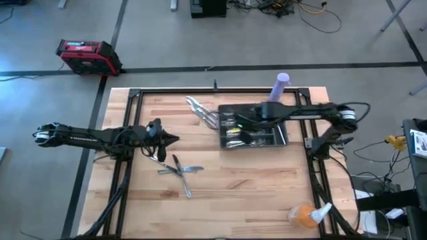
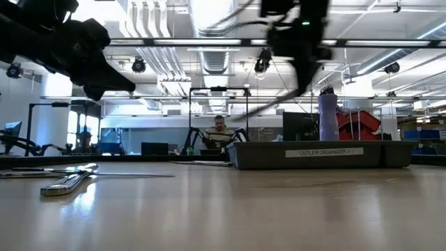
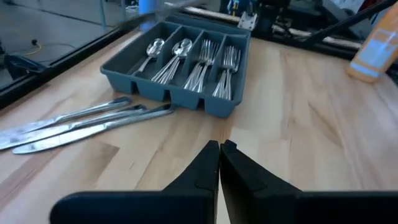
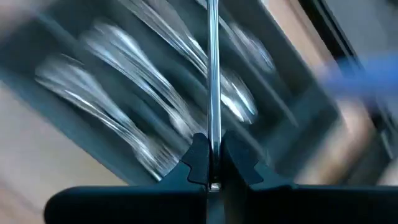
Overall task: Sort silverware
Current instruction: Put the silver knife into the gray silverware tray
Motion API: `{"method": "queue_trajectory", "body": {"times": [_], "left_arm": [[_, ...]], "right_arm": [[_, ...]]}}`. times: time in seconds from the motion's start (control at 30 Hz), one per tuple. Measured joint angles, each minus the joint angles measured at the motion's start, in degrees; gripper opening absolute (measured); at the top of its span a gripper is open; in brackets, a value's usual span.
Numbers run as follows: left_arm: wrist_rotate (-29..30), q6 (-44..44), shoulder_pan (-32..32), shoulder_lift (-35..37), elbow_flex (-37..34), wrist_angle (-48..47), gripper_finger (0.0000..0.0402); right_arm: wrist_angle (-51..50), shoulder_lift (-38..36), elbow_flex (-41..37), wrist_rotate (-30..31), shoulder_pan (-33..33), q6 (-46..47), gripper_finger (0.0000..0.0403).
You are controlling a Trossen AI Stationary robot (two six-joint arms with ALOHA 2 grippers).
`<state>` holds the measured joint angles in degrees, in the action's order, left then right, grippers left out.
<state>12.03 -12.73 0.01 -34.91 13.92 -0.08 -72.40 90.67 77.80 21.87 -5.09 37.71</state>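
The wooden table (image 1: 253,180) carries the cutlery organizer (image 1: 280,139), already holding spoons and forks (image 3: 225,65). Above it the right gripper (image 4: 211,163) pinches a slim utensil (image 4: 212,68), probably a knife; aligning it with an empty slot before lowering seems wise. The left gripper (image 3: 220,163), pressed together and empty, hovers beside loose pieces (image 1: 179,170).

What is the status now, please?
Right gripper shut on a utensil, above the tray. Left gripper shut, empty, above bare table. Knives beside the tray, unsorted. Nothing in the way.
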Motion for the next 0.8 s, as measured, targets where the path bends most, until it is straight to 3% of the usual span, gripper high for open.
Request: {"method": "queue_trajectory", "body": {"times": [0.17,0.33,0.53,0.8], "left_arm": [[0.37,3.01,0.04,-2.76,-0.03,0.39,0.0000],[0.82,4.49,0.04,-5.01,-0.03,2.89,0.0000],[0.92,6.38,0.09,-6.02,0.14,5.00,0.0000],[0.92,6.67,0.09,-6.55,0.21,5.09,0.0000]], "right_arm": [[-3.91,-8.82,-12.15,-0.77,2.32,21.94,0.0000],[-3.75,-14.04,-22.66,-4.85,2.98,36.67,0.0000],[-0.63,-15.25,-28.53,-11.39,3.00,41.21,0.0000],[3.14,-13.53,-29.26,-11.20,2.43,38.36,0.0011]]}}
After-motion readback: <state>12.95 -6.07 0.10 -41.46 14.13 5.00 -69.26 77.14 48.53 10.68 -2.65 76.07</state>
